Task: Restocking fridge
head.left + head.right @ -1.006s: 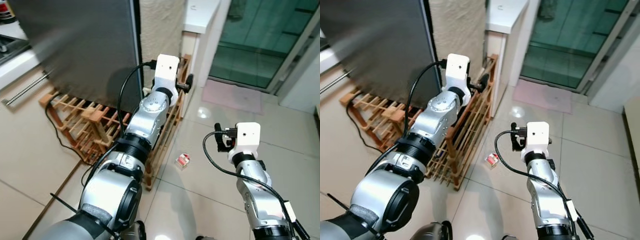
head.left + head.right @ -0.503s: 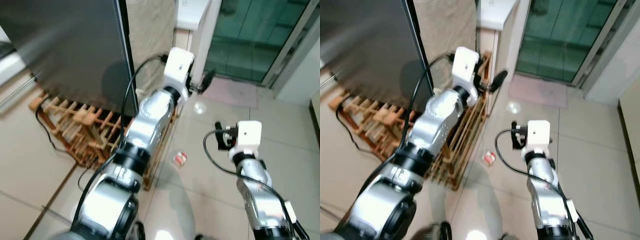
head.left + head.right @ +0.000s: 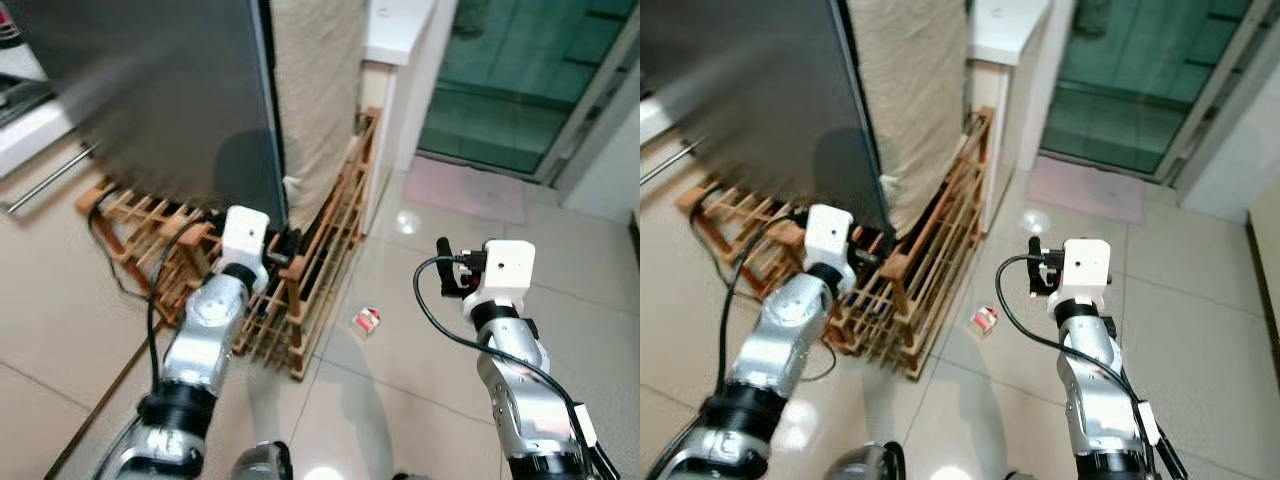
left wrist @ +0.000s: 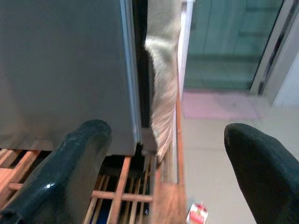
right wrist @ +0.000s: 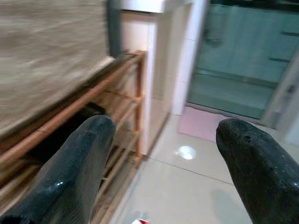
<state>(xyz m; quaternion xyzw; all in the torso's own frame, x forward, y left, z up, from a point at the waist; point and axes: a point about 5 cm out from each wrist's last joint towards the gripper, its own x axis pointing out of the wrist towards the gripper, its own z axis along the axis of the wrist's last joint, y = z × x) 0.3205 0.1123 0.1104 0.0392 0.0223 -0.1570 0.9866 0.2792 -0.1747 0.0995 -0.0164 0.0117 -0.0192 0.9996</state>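
Beside fridge, both tools gape, empty.

A home kitchen: a tall grey fridge stands on a wooden rack on a glossy tiled floor. A cloth covers the side of the fridge, beyond which are a white counter and a glass sliding door with a pink mat.
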